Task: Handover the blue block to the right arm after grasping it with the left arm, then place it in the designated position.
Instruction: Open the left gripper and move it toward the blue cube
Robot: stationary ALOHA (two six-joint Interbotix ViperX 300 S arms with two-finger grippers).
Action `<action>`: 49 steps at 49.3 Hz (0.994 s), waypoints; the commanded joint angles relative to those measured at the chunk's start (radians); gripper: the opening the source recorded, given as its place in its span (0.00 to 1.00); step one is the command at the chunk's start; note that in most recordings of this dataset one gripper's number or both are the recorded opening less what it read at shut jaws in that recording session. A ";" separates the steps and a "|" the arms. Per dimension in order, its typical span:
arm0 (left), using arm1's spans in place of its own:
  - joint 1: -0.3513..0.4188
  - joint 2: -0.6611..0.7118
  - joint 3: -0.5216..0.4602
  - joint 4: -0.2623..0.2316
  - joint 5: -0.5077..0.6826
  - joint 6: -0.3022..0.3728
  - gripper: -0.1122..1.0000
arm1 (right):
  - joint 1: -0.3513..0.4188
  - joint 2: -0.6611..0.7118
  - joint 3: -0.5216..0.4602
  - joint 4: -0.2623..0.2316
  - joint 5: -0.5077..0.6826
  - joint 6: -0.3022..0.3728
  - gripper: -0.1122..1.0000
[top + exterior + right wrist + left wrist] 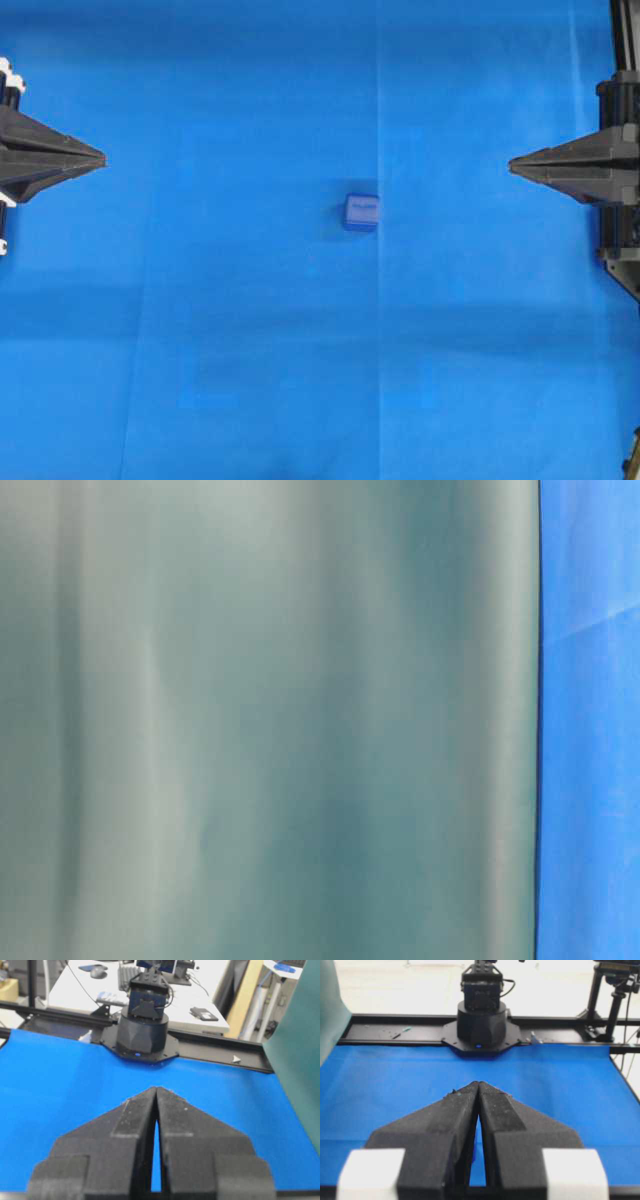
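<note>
The blue block (361, 212) sits alone on the blue cloth (250, 350), a little right of the middle of the tabletop in the overhead view and roughly midway between its far and near edges, well apart from both grippers. The left arm's gripper (100, 159) rests at the left edge of the tabletop, its two pointed fingers pressed together tip to tip and holding nothing; the left wrist view shows the same gripper (478, 1083) clenched, the tips meeting with only a thin sliver of cloth and block showing between the finger bases, and a white block (372, 1172) at each base. The right arm's gripper (513, 163) lies at the opposite, right edge, pointing inward toward the centre, all black — its fingers are likewise closed on nothing, and the right wrist view confirms the tips of that gripper (156, 1088) touching. Each wrist camera looks across the cloth to the other arm's round black base (481, 1030) at the far edge. A bit of the block appears between the fingers in the left wrist view, but none in the right. The table-level view is almost wholly filled by a blurred grey-green panel (270, 720), with a strip of blue cloth along its right side
</note>
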 commanded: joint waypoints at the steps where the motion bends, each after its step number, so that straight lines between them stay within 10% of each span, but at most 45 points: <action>1: -0.008 0.009 -0.011 0.005 0.006 -0.009 0.10 | 0.003 0.012 -0.018 0.000 -0.006 0.005 0.11; 36: -0.008 0.009 -0.012 0.009 -0.002 -0.002 0.11 | 0.000 0.026 -0.038 0.000 0.052 0.009 0.13; 49: -0.008 0.009 -0.012 0.009 0.002 -0.006 0.74 | -0.002 0.028 -0.046 0.006 0.074 0.011 0.73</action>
